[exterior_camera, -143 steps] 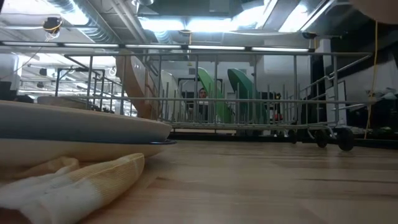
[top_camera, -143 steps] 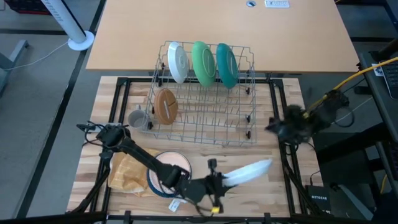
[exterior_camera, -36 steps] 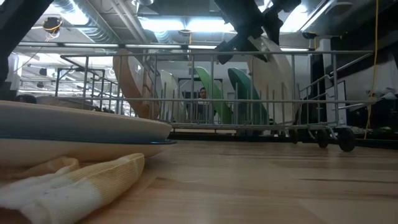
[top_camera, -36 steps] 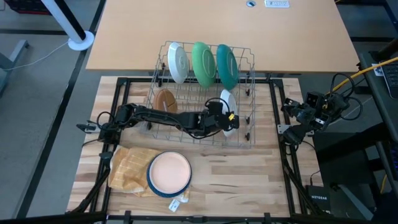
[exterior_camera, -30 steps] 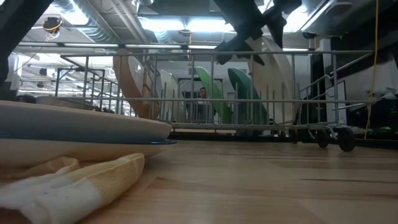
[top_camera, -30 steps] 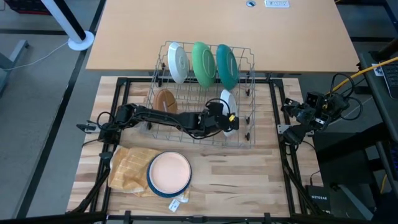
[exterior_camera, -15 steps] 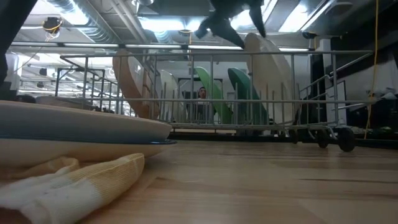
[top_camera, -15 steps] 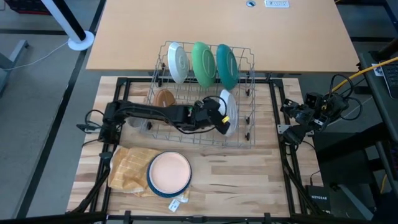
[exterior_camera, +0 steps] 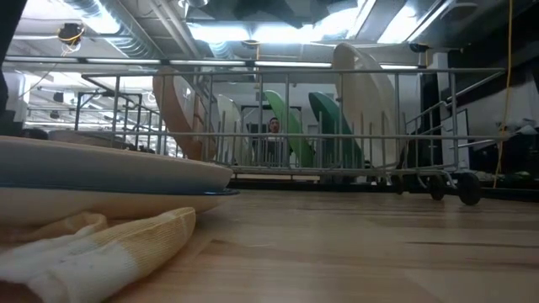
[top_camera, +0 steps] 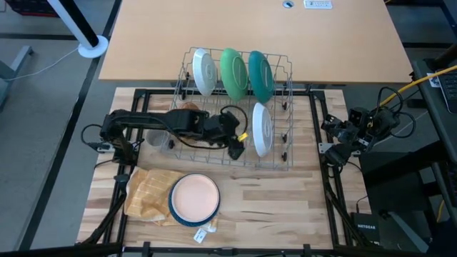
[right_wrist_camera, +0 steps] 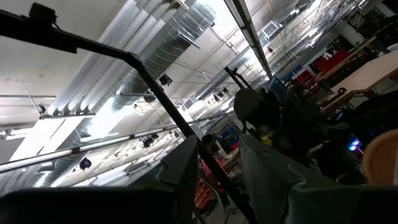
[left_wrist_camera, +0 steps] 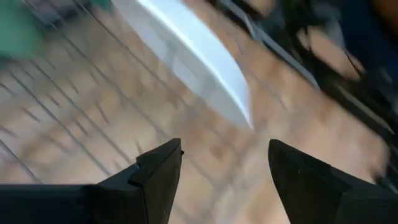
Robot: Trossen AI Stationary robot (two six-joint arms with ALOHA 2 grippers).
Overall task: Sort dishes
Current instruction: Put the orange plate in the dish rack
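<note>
A small white plate (top_camera: 262,129) (exterior_camera: 362,93) (left_wrist_camera: 193,56) stands on edge in the wire rack (top_camera: 285,153), near its right end. My left gripper (top_camera: 235,148) (left_wrist_camera: 224,168) hovers open just left of that plate, above the rack, with nothing between its fingers. At the rack's back stand white (top_camera: 204,71), green (top_camera: 233,71) and teal (top_camera: 260,73) plates. A brown plate (exterior_camera: 177,109) stands at its left. A peach bowl (top_camera: 194,197) sits in a blue plate on the checked cloth (top_camera: 146,193). My right gripper (right_wrist_camera: 217,174) waits at the table's right edge, pointing up, open.
A grey mug (top_camera: 153,138) stands by the rack's left side, partly under my left arm. A small white tag (top_camera: 202,234) lies near the front edge. Bare wood (top_camera: 278,200) stretches between the rack and the front edge, right of the bowl.
My left gripper has let go of the small white plate's top rim, risen to the top edge of the low view and drawn back toward the table's left, rolling as it went. The plate stays standing on edge in the rack.
</note>
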